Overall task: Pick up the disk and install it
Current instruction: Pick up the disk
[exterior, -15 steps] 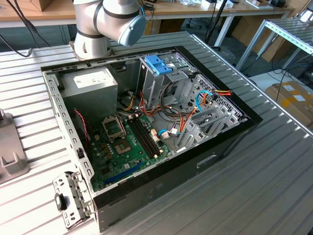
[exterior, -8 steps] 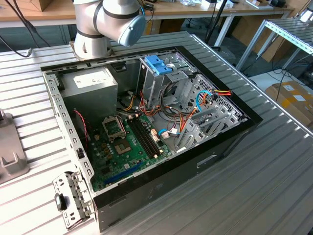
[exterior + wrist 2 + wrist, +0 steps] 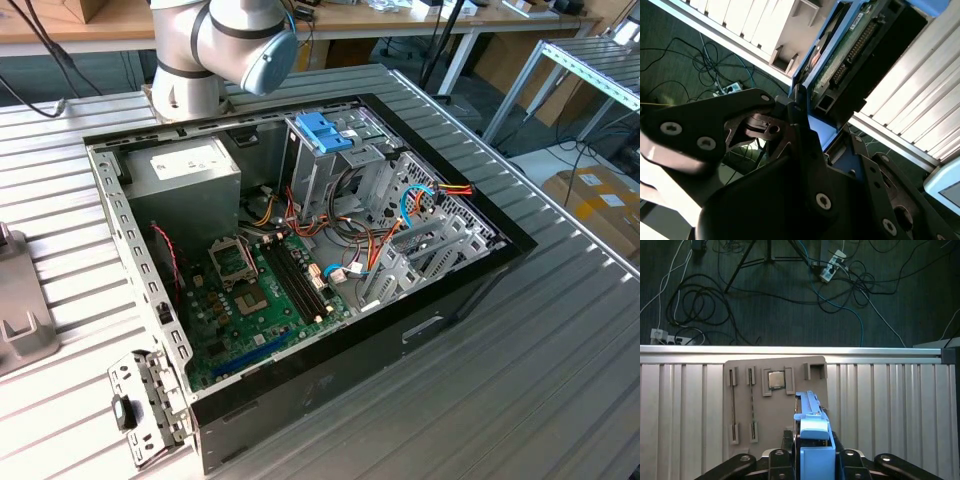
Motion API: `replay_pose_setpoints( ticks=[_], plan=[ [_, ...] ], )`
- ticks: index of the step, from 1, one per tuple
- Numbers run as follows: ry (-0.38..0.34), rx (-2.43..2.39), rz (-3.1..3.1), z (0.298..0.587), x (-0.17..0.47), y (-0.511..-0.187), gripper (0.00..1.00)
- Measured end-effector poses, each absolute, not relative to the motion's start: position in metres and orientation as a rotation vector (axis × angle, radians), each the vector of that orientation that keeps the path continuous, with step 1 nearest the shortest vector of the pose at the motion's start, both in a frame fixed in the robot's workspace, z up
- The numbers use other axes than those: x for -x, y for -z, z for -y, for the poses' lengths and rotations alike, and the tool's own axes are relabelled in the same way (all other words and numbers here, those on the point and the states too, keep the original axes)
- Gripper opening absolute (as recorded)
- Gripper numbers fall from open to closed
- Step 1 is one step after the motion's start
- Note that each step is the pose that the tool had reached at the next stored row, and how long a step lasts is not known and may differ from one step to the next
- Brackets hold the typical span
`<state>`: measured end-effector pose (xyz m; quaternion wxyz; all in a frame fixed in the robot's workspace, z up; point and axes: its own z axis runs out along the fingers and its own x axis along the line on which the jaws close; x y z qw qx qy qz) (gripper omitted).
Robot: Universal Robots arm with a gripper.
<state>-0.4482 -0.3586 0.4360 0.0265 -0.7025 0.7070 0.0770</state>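
Note:
The disk [image 3: 813, 430] is a thin flat drive in a light blue plastic carrier, and it stands on edge between my fingers in the first wrist view. My gripper [image 3: 813, 447] is shut on the disk, one dark finger on each side of the carrier. In the second wrist view the disk [image 3: 852, 45] shows its green circuit board and black connector, with the gripper [image 3: 807, 125] clamped on its blue edge. The disk hangs above a grey holder plate [image 3: 775, 405] on the slatted table.
The open computer case [image 3: 300, 250] lies on the slatted table [image 3: 560, 330], with a metal drive cage and darker blue latch piece [image 3: 325, 130] at its back. The arm's base [image 3: 215, 50] stands behind the case. The holder plate carries a processor chip [image 3: 775, 380]. Cables lie on the floor [image 3: 790, 290].

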Motion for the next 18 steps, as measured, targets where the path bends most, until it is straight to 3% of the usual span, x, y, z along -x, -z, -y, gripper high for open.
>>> replay_pose_setpoints(
  ticks=[18],
  plan=[
    [-0.238, 2.17, -2.184, 0.3586, 0.4487, -0.4433, 0.37]
  ],
)
